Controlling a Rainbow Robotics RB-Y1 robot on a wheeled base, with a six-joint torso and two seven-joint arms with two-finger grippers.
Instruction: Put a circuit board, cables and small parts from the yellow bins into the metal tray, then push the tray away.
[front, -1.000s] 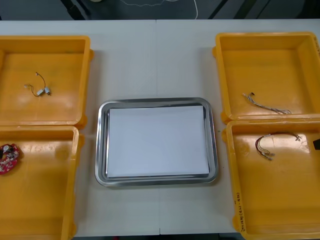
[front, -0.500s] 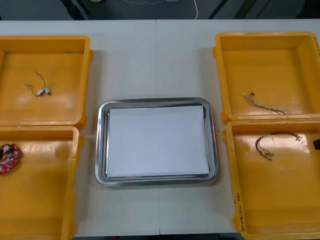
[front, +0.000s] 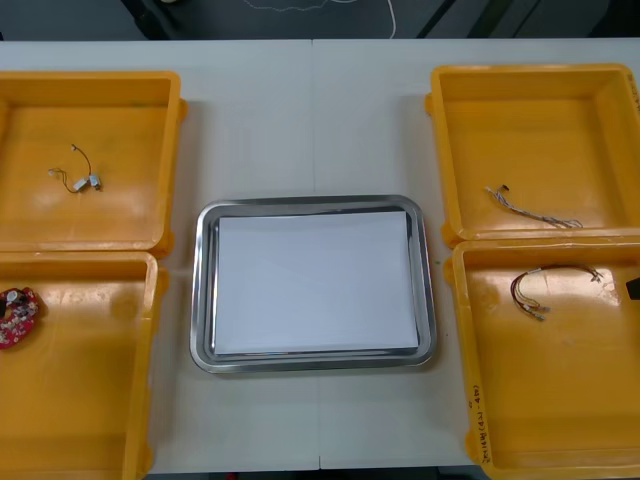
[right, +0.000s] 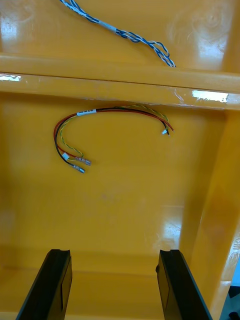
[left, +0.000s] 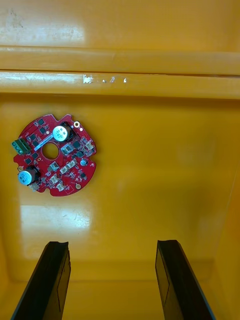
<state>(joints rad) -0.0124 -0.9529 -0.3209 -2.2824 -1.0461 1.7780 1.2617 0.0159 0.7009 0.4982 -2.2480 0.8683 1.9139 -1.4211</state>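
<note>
While both end effectors hang released, four yellow bins, one metal tray, one circuit board, three cables

Left gripper: hovered, fingers spread wide apart, empty.
Right gripper: hovered, fingers spread wide apart, empty.

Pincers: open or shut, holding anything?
Left pincer: open, empty, near the circuit board.
Right pincer: open, empty, near the red and yellow cable.
</note>
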